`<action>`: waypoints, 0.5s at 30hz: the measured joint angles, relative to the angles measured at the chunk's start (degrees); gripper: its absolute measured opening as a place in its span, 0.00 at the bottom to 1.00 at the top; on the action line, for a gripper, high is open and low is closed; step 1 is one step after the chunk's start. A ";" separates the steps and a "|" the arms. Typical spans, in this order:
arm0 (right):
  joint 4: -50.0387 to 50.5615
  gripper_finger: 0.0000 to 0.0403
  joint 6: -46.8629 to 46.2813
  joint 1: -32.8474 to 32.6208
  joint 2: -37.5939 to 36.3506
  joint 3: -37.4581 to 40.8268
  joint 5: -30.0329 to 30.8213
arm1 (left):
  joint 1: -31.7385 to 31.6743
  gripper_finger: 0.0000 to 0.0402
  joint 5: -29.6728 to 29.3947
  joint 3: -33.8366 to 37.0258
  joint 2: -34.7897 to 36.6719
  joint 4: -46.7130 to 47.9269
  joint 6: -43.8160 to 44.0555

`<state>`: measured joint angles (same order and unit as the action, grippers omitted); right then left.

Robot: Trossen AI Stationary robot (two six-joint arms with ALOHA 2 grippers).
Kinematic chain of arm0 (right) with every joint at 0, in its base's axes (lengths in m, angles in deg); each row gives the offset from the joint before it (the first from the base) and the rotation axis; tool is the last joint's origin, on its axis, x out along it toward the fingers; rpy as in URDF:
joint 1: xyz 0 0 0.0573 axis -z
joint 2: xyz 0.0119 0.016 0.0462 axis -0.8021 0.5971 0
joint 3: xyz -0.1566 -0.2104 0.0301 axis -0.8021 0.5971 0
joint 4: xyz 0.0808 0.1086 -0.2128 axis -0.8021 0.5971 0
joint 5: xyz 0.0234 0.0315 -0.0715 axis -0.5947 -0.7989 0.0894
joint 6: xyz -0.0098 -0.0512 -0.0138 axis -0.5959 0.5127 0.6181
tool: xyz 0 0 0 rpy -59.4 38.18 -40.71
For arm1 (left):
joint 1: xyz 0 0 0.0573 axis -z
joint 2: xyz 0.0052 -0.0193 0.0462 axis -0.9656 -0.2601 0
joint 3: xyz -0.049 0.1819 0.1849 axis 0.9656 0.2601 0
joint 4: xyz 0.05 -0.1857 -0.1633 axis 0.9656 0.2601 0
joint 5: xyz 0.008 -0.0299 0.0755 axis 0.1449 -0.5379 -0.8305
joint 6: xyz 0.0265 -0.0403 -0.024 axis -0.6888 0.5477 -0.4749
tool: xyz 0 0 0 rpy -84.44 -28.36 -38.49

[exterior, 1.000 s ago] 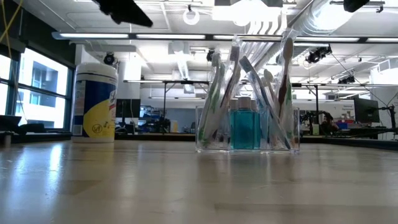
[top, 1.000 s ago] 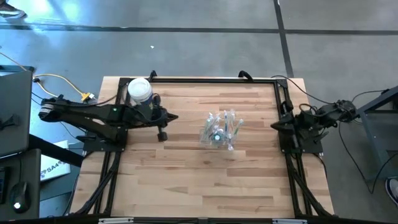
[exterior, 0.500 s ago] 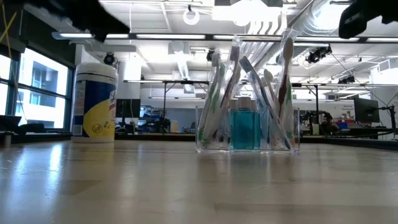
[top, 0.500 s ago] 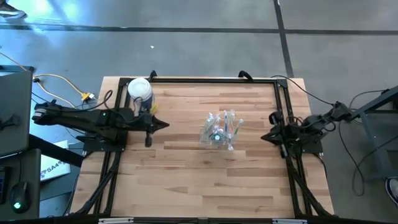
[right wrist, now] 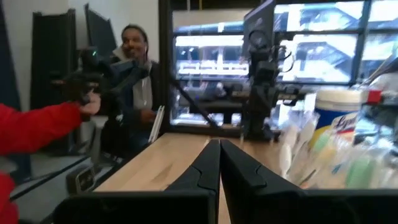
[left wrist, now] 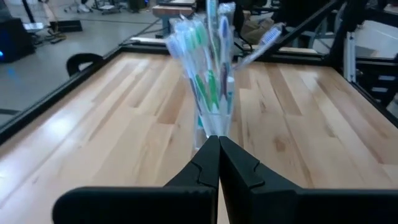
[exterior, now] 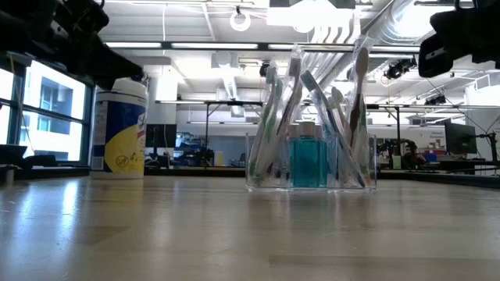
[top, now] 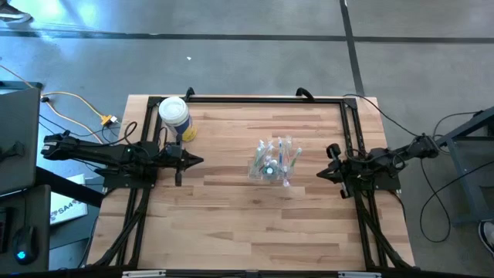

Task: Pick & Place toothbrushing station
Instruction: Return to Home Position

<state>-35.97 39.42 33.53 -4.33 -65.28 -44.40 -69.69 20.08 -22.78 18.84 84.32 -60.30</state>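
Observation:
The toothbrushing station [top: 272, 162] is a clear boxy holder with several toothbrushes and a blue bottle. It stands on its base at the middle of the wooden table [top: 231, 224], and shows in the low view [exterior: 311, 156] and the left wrist view [left wrist: 211, 81]. My left gripper [top: 199, 161] is shut and empty, left of the station and well short of it, pointing at it [left wrist: 219, 149]. My right gripper [top: 320, 174] is shut and empty, right of the station, with the station [right wrist: 336, 155] off to one side of its fingers [right wrist: 219, 152].
A white tub with a yellow label [top: 174, 114] stands at the table's far left corner, behind my left arm [exterior: 119, 129]. A black frame rail [top: 262, 100] runs along the table's edges. A person and a red sleeve [right wrist: 37, 127] show beyond the table.
Both arms have sunk toward the table. My left gripper has drawn back toward the table's left edge and a little toward the near edge. My right gripper has come down and slightly toward the near edge. Both stay shut. The station has not moved.

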 joint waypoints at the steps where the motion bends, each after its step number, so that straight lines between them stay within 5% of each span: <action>1: 0.64 0.01 -0.70 0.79 0.06 0.00 -1.24 | 0.00 0.00 0.53 0.45 0.55 0.13 0.00; 15: 6.27 0.01 -2.68 6.46 0.06 0.07 -4.59 | 0.07 0.00 3.89 7.40 6.67 -0.19 1.99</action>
<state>-29.70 36.74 39.98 -4.27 -65.21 -48.99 -69.62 23.96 -15.38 25.52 84.13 -58.31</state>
